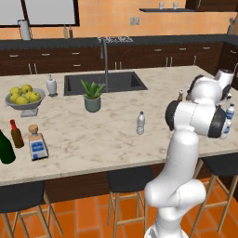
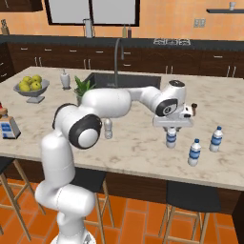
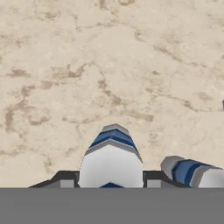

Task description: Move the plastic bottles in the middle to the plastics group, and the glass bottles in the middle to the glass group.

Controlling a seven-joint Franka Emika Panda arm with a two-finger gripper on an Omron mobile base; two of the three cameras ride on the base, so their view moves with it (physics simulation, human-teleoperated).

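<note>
spanning marble island counter [image 1: 93,135], orange walls [image 1: 116,18]

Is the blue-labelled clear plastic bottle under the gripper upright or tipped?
Upright: the blue-labelled clear plastic bottle stands cap-up on the marble counter, directly beneath the gripper. Whether the fingers grip it, cannot tell.

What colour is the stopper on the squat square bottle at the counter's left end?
Tan cork, on the squat square clear bottle with a blue-and-white label; clearest in the left base view.
</note>
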